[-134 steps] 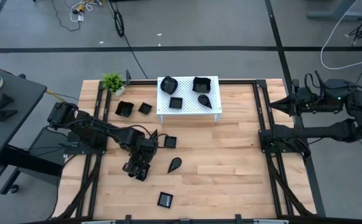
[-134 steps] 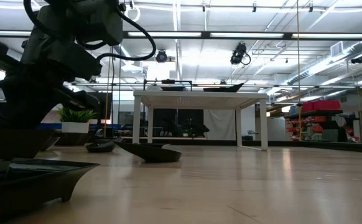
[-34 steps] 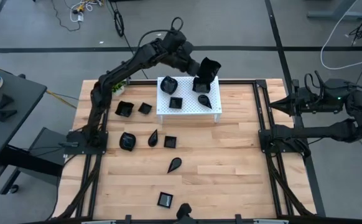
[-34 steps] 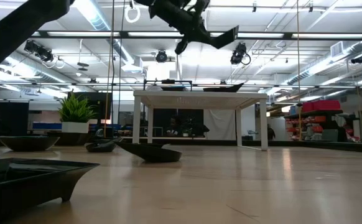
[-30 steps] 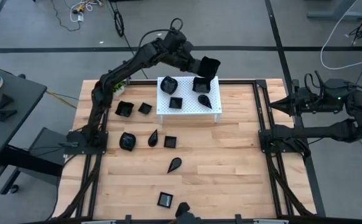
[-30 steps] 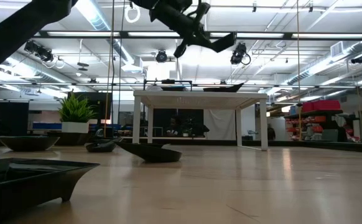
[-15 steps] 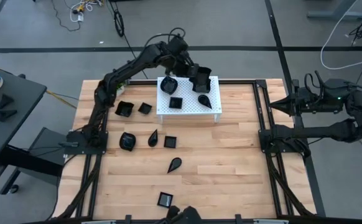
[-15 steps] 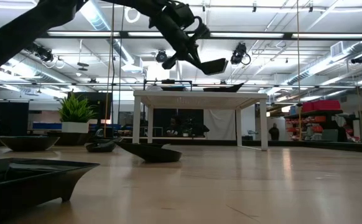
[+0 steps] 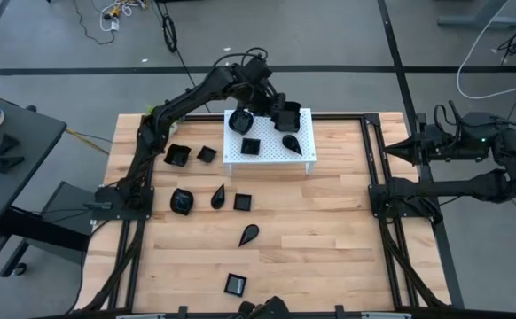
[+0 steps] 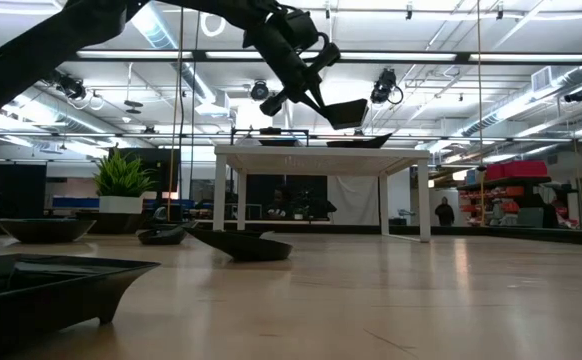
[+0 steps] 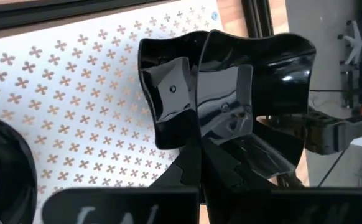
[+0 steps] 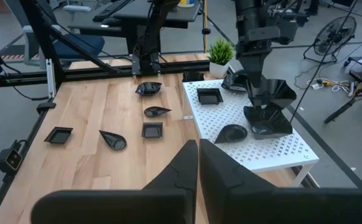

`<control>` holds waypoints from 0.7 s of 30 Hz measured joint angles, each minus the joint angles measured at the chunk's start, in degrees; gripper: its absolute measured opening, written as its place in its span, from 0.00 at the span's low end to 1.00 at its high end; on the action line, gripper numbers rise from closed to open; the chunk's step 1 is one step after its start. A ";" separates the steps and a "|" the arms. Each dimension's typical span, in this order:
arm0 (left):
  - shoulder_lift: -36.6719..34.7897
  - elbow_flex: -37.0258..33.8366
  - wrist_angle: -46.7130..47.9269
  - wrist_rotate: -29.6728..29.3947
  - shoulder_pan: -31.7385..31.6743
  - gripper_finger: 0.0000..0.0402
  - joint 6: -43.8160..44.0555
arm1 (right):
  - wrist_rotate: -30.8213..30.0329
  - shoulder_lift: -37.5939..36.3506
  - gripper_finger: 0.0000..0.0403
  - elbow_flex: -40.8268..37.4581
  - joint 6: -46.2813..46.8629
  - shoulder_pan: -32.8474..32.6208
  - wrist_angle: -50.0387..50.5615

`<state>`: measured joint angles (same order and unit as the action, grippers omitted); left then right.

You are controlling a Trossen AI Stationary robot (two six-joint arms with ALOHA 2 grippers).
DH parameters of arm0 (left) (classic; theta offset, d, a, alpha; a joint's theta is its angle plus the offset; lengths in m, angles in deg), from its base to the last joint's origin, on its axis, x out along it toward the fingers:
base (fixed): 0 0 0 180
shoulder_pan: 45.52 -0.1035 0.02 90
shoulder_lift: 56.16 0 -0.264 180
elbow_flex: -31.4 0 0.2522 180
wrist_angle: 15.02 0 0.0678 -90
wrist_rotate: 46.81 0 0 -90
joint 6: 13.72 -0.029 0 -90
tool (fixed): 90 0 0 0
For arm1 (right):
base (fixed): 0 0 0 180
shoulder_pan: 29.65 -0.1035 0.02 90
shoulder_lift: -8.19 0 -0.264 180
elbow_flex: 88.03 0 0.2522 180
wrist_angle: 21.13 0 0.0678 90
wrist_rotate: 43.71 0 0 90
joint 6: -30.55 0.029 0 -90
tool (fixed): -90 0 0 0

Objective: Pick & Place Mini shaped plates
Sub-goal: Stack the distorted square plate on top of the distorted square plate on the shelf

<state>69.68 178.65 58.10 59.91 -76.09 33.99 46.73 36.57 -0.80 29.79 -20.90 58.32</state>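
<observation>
left gripper (image 9: 280, 108) clamps a square plate (image 9: 286, 113) by its rim, right above another square plate (image 11: 168, 99) at the stand's far right corner.

from the left gripper outward: its fingers pinch the held plate's wall, and the wrist view shows that plate overlapping the one beneath, slightly skewed, so nesting the two looks like the move in hand; whether they touch i cannot tell. the white perforated stand (image 9: 304, 147) carries four more pieces: that corner square, a rounded wavy dish (image 9: 239, 120), a small square (image 9: 251, 145) and a teardrop (image 9: 292, 142). on the wooden table (image 9: 329, 230) lie seven: four squares, two teardrops, one rounded dish (image 9: 181, 201). twelve plates in all that i can count. the right gripper (image 12: 198, 149), fingers pressed together and empty, waits folded at the table's right edge, well apart; the left arm is the nearer.
</observation>
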 joint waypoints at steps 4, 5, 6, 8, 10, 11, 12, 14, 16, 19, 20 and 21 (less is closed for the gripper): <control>0.00 0.00 0.57 -0.38 0.00 0.00 1.28 | 0.01 0.00 0.05 0.00 0.01 -0.01 -0.02; 0.00 0.00 0.53 -0.40 0.00 0.00 1.55 | -0.01 -0.02 0.05 0.00 0.01 0.01 -0.02; 0.00 0.00 0.49 -0.31 0.00 0.00 1.87 | 0.01 -0.02 0.05 0.00 0.01 0.01 -0.02; 0.00 0.00 -0.06 0.71 0.00 0.00 2.22 | -0.01 0.00 0.05 0.00 0.00 0.01 -0.01; 0.29 0.04 -1.40 1.14 0.04 0.00 2.27 | 0.01 0.00 0.05 0.00 0.01 -0.01 -0.02; 0.47 0.04 -1.91 1.47 0.11 0.00 2.48 | 0.00 0.00 0.05 0.00 0.01 -0.01 0.00; 0.63 0.03 -1.90 1.76 0.20 0.00 2.69 | 0.01 0.00 0.05 0.00 0.01 0.01 0.00; 0.75 -0.02 -2.23 1.73 0.54 0.00 2.75 | 0.01 0.00 0.05 0.00 0.01 0.01 -0.02; 0.81 0.02 -2.94 1.30 0.87 0.00 2.68 | 0.00 -0.01 0.05 0.01 0.01 0.00 -0.02; 1.02 0.00 -2.47 1.53 0.98 0.00 2.66 | 0.01 0.00 0.05 0.00 0.01 0.01 -0.01; 1.03 0.00 -2.48 1.52 1.01 0.00 2.66 | 0.01 0.00 0.05 0.00 -0.01 -0.01 0.00; 1.03 0.00 -2.56 1.49 1.00 0.00 2.58 | 0.01 0.00 0.05 0.00 0.00 0.01 -0.02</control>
<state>70.71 178.65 55.54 61.40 -75.09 36.57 46.74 36.57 -0.80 29.79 -20.89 58.30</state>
